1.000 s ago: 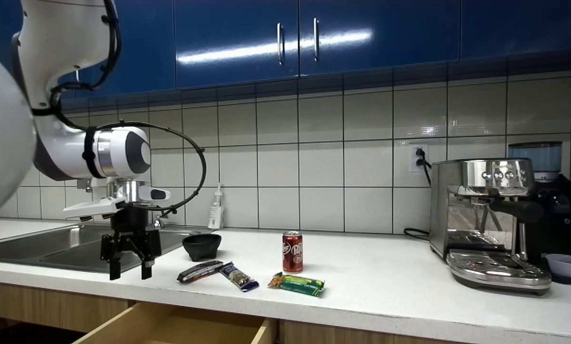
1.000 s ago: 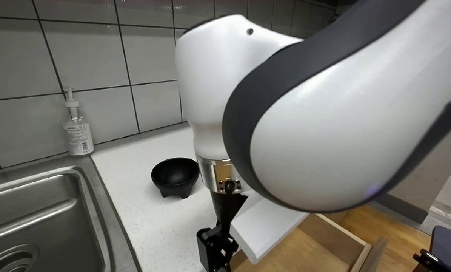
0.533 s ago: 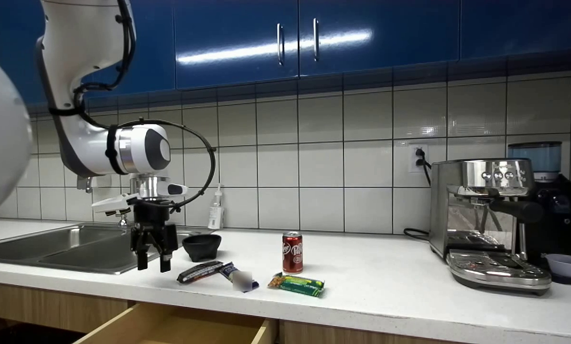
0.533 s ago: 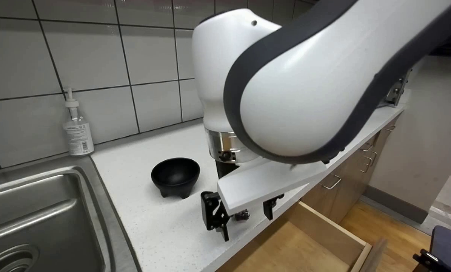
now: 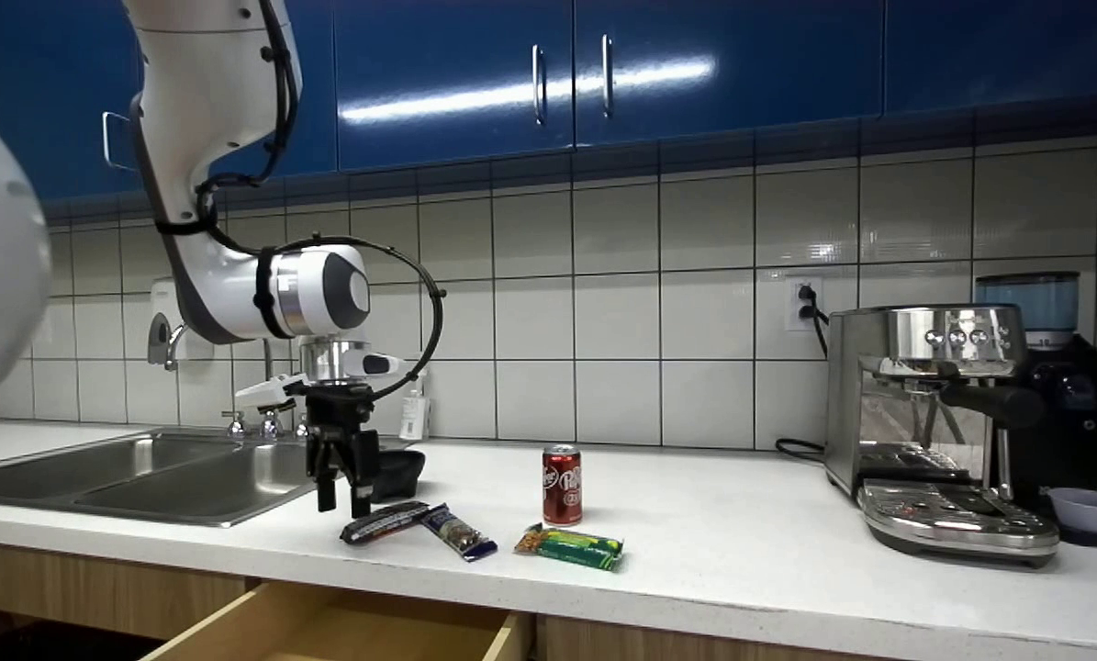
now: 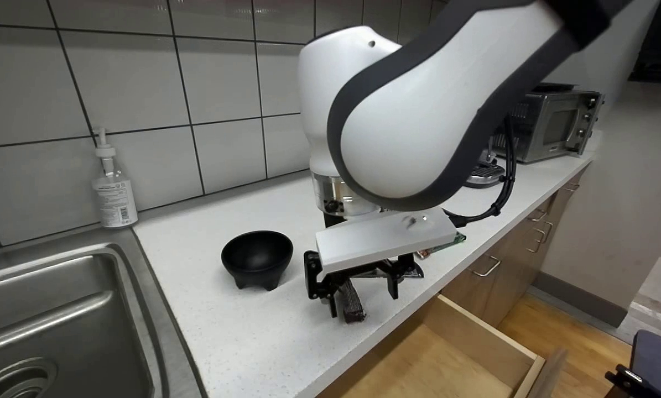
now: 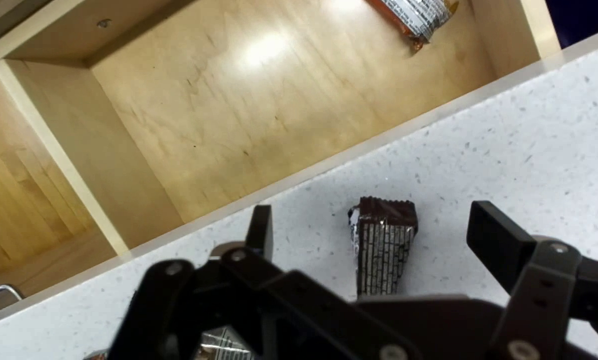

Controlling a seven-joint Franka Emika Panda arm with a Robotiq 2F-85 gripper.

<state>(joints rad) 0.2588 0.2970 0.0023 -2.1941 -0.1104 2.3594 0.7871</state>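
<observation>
Hovering over the surface (image 5: 695,560), your pincer (image 5: 344,501) has its fingers (image 7: 499,245) spread apart — the dark-wrapped bar (image 7: 385,250) shows between them in your wrist view, lying on that surface just beside the blue-wrapped bar (image 5: 459,532) and near the black bowl (image 6: 257,260).

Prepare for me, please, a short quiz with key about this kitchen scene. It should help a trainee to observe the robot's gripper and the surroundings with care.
1. Multiple choice: in the wrist view, what lies in the open drawer? a) a bowl; b) a can; c) a printed packet.
2. Look at the gripper. True or false: it is shut on the red can.
3. Order from left to right, in an exterior view: green packet, dark packet, blue packet.

Key:
1. c
2. False; its jaws stand open.
3. dark packet, blue packet, green packet
</observation>
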